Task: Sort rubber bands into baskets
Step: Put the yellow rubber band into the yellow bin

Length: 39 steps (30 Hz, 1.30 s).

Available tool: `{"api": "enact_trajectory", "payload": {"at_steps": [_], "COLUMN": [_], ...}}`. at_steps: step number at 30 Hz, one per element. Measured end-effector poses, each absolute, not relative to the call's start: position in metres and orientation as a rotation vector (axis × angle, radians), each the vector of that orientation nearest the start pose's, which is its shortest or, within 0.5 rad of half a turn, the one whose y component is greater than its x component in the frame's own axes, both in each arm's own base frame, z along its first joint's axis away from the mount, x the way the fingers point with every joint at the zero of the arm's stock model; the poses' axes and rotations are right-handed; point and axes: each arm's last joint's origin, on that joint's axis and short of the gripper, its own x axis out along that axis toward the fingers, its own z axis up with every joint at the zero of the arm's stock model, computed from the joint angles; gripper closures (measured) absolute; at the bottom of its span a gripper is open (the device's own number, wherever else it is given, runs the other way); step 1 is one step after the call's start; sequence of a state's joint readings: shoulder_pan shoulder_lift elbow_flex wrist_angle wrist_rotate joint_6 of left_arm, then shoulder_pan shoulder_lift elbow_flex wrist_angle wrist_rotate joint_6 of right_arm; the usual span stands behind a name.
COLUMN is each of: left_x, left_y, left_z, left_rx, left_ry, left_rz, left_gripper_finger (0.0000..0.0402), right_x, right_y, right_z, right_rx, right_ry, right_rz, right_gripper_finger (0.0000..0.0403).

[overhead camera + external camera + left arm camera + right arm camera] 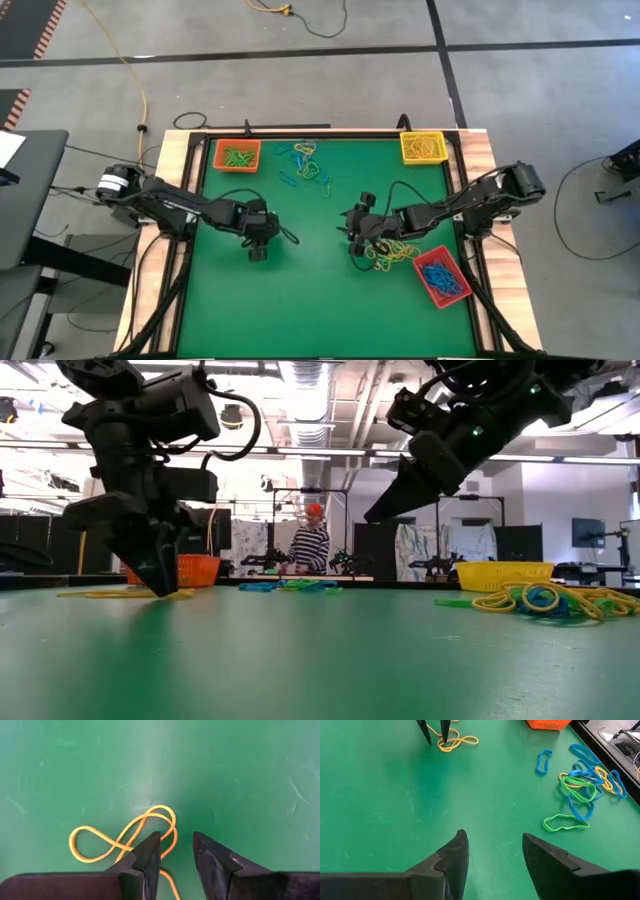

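A yellow rubber band lies twisted in a figure of eight on the green mat, left of centre. My left gripper points down at it, fingertips at the mat, with a gap between them. My right gripper hangs open above the mat right of centre, beside a heap of yellow, green and blue rubber bands, with nothing between its fingers. The orange basket, the yellow basket and the red basket stand on the mat. My left gripper comes at the yellow band from above, pointing down. One strand runs on the mat between the two fingers, and one finger stands over the band's crossing. Whether a finger touches the band I cannot tell. The band lies flat and slack.
A second heap of blue, green and yellow bands lies at the far middle. The orange basket holds green bands, the yellow one yellow bands, the red one blue bands. A black frame edges the mat. A person stands far behind the table.
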<state>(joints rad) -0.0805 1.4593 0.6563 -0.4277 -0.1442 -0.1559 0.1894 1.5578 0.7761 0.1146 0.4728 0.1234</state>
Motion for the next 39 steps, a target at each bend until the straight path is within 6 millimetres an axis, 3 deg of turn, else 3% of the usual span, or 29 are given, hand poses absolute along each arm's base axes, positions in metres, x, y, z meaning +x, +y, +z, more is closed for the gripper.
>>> {"api": "enact_trajectory", "payload": {"at_steps": [9,18,26,33,39], "left_x": [0.238,0.236,0.229,0.239,0.258], "left_y": [-0.002,-0.005,-0.005,-0.009,-0.016], "left_z": [0.141,0.136,0.126,0.137,0.161], "left_rx": [-0.099,-0.115,-0.130,-0.059,-0.010], "left_ry": [1.205,1.190,1.171,1.152,1.069], "left_rz": [0.121,0.097,0.131,0.152,0.110], "left_gripper_finger": [0.0302,0.0363,0.0375,0.0400,0.0401], "right_x": [0.303,0.303,0.304,0.305,0.306], "right_y": [0.045,0.045,0.045,0.045,0.047], "right_z": [0.180,0.180,0.180,0.182,0.183], "right_rx": [-0.094,-0.090,-0.086,-0.075,-0.059], "right_ry": [0.613,0.612,0.605,0.576,0.571], "right_rz": [-0.312,-0.313,-0.313,-0.308,-0.257], "right_gripper_finger": [0.0188,0.0188,0.0188,0.0188,0.0188]}}
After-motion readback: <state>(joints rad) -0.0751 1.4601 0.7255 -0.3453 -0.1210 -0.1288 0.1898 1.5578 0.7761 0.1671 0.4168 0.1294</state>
